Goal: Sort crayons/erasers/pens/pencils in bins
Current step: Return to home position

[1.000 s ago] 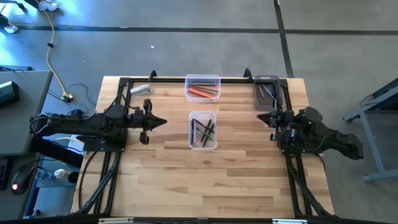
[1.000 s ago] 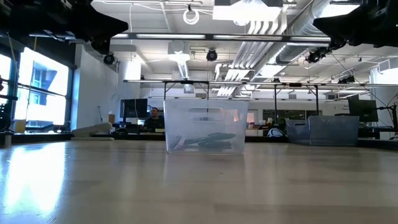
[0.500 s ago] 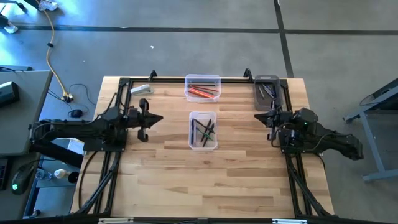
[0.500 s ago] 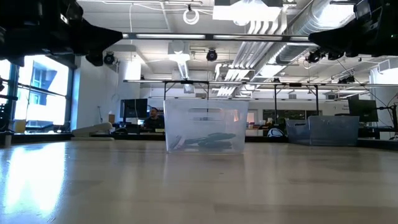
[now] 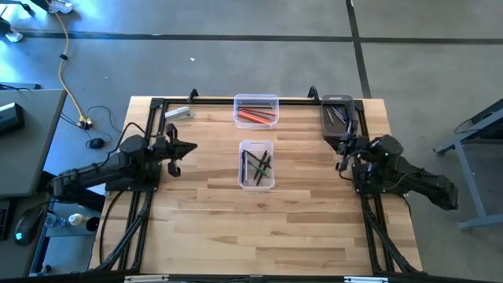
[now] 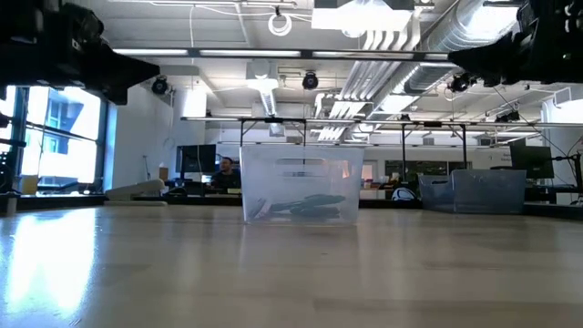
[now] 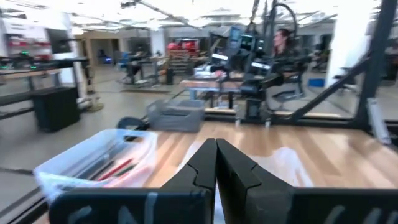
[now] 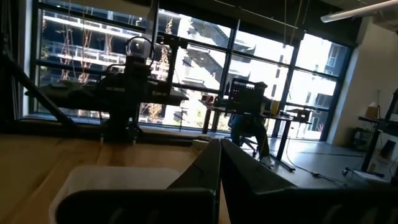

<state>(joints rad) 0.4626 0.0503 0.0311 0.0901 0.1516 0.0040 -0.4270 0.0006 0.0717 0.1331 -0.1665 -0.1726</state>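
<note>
- Hazard one: your right gripper (image 5: 343,144) hangs at the near end of the smoky dark grey plastic tub (image 5: 338,99) at the far right of the wooden table (image 5: 220,228). Any dip while folding home could, in my judgement, clip its rim and shove it.
- Hazard two: your left gripper (image 5: 189,148) points at the clear plastic tub of dark pens (image 5: 241,165) at table centre. An inward swing that dips low would knock it, though the two are apart.
- Jaws: both pairs are pressed together with nothing between them.
- The clear plastic tub of red and orange sticks (image 5: 236,110) sits mid far edge, apart from both grippers.
- A small pale object (image 5: 179,113) lies at the far left corner. It looks like a stapler.
</note>
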